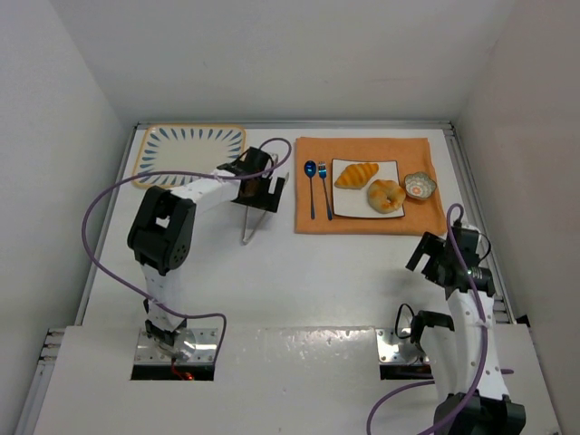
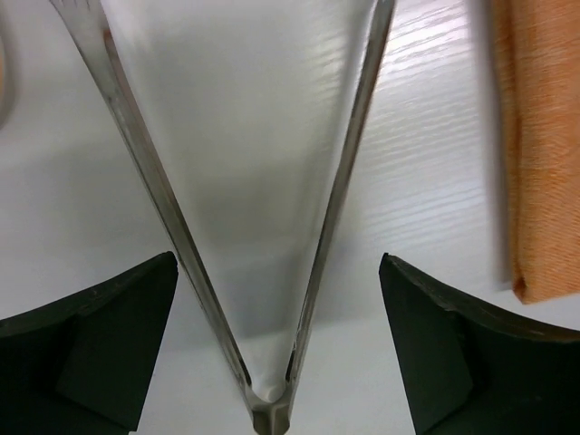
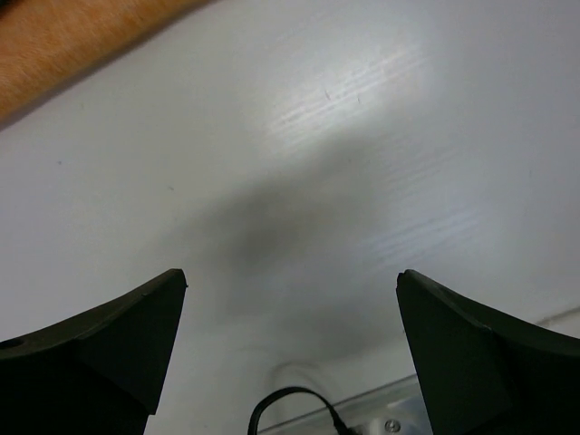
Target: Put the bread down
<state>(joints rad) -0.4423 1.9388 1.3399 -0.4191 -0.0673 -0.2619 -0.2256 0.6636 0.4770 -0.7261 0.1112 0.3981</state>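
Observation:
The bread is an elongated ridged croissant [image 1: 356,174] and a round bun [image 1: 387,196], side by side on a white square plate [image 1: 343,205] on an orange cloth [image 1: 372,225]. Metal tongs [image 1: 248,227] lie on the table left of the cloth. My left gripper [image 1: 263,192] is open just above them. In the left wrist view the tongs [image 2: 269,412] spread in a V between my two dark fingers [image 2: 100,344], not touching them. My right gripper [image 1: 426,254] is open and empty over bare table near the cloth's front right corner. No bread shows in either wrist view.
A blue spoon [image 1: 310,186] and fork [image 1: 324,186] lie on the cloth left of the plate. A small patterned bowl [image 1: 420,186] sits right of it. A patterned yellow-rimmed plate [image 1: 188,154] is at the back left. The cloth edge shows in both wrist views [image 2: 544,154] [image 3: 72,45].

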